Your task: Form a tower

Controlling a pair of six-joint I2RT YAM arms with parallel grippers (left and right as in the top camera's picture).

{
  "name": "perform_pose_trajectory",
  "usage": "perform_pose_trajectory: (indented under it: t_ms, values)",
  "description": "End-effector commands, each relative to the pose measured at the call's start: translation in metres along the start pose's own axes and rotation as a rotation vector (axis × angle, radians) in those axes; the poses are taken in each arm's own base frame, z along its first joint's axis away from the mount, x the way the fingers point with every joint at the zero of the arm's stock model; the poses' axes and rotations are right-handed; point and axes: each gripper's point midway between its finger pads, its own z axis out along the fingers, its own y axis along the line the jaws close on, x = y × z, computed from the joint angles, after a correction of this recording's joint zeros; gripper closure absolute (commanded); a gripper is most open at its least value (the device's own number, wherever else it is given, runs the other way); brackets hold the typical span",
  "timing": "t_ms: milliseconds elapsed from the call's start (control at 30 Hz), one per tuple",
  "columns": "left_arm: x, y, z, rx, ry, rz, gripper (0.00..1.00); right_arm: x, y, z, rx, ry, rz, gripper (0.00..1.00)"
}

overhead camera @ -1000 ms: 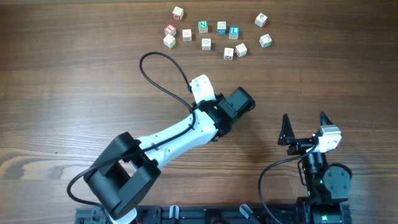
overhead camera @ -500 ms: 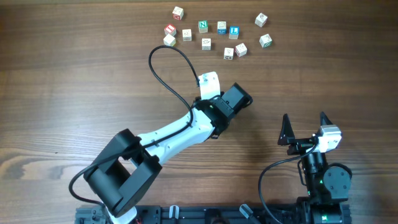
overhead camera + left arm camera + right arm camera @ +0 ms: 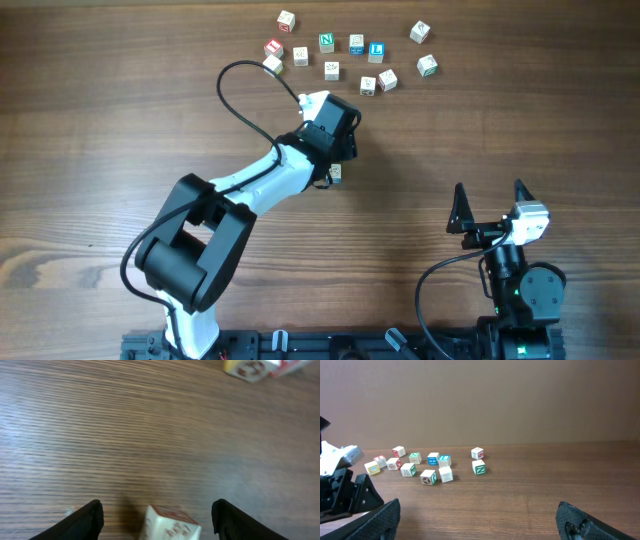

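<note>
The tower [image 3: 335, 172] peeks out from under my left arm near the table's middle. It shows as a small pale piece with a teal side, and its height is hidden. My left gripper [image 3: 159, 521] is open. A pale cube [image 3: 171, 525] with red-brown print sits between its fingers and touches neither. I cannot tell whether that cube tops the tower. From overhead only the gripper's black body [image 3: 337, 122] shows, just below the loose cubes. My right gripper [image 3: 489, 192] rests open and empty at the near right.
Several loose letter cubes [image 3: 331, 70] lie scattered along the far edge, also in the right wrist view [image 3: 427, 477]. Two of them [image 3: 252, 367] show at the top of the left wrist view. The left arm's cable [image 3: 240, 85] loops over the table.
The left arm swung from the middle right up and left toward the loose cubes while its jaws opened. The small pale piece under the arm came into view. The right arm stayed still.
</note>
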Motion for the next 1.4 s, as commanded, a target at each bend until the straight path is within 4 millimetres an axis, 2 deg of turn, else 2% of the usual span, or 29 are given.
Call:
perform_pose_trajectory:
  t_ms: [0,67,267,500,633,767,900,1000,1100,1167,1267,1367]
  values:
    - [0.012,-0.022,-0.002,0.071,0.022,0.178,0.26,-0.001,-0.001,0.000,0.003,-0.007,-0.011,0.00]
    - [0.015,-0.025,-0.003,0.076,0.022,0.219,0.27,-0.001,-0.001,0.000,0.003,-0.007,-0.011,0.00]
    - [0.022,-0.016,0.005,0.048,0.045,0.255,0.41,-0.001,-0.001,0.000,0.003,-0.007,-0.011,0.00]
    - [0.024,-0.010,0.009,0.028,0.056,0.260,0.43,-0.001,-0.001,0.000,0.003,-0.007,-0.011,0.00]
    - [0.025,-0.007,0.012,0.022,0.062,0.259,0.51,-0.001,-0.001,0.000,0.003,-0.007,-0.011,0.00]
    - [0.026,-0.006,0.013,0.019,0.065,0.258,0.66,-0.001,-0.001,0.000,0.003,-0.007,-0.011,0.00]
    - [0.024,-0.007,0.012,0.022,0.059,0.257,0.73,-0.001,-0.001,0.000,0.003,-0.007,-0.011,0.00]
    - [0.009,-0.016,-0.001,0.045,0.018,0.250,0.73,-0.001,-0.001,0.000,0.003,-0.007,-0.011,0.00]
    - [-0.011,-0.027,-0.028,0.083,-0.040,0.239,0.73,-0.001,-0.001,0.000,0.003,-0.007,-0.010,0.00]
    - [-0.022,-0.030,-0.052,0.099,-0.064,0.234,0.72,-0.001,-0.001,0.000,0.003,-0.007,-0.011,0.00]
    - [-0.023,-0.027,-0.074,0.095,-0.057,0.215,0.72,-0.001,-0.001,0.000,0.003,-0.007,-0.011,0.00]
    - [-0.002,-0.007,-0.080,0.027,0.043,0.101,0.72,-0.001,-0.001,0.000,0.003,-0.007,-0.011,0.00]
